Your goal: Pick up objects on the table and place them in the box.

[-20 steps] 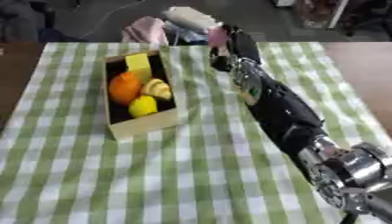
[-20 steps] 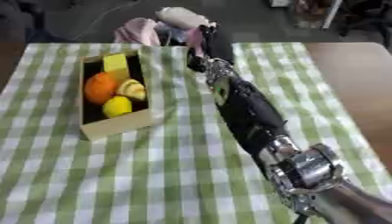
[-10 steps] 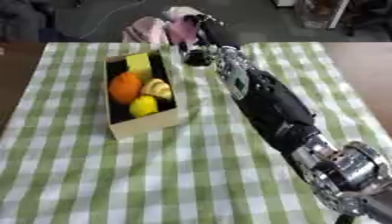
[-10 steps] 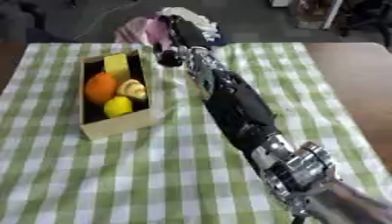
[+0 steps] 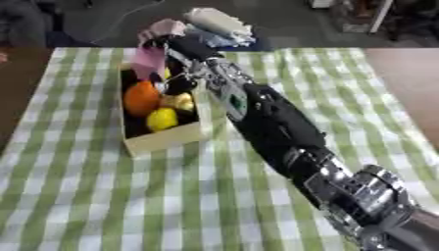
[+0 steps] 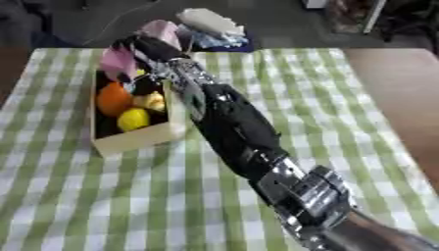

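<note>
- The right robot hand (image 5: 176, 49) reaches far over the box (image 5: 168, 139), pinching a pink thing (image 5: 149, 61) above its far end.
- In the box lie an orange (image 5: 140, 98) and a lemon (image 5: 161, 119).

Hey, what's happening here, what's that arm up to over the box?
The robot's right hand reaches across the green checked table and holds a pink object over the far end of the open box. The box already holds an orange, a lemon and another yellowish item. The left hand isn't in view.
</note>
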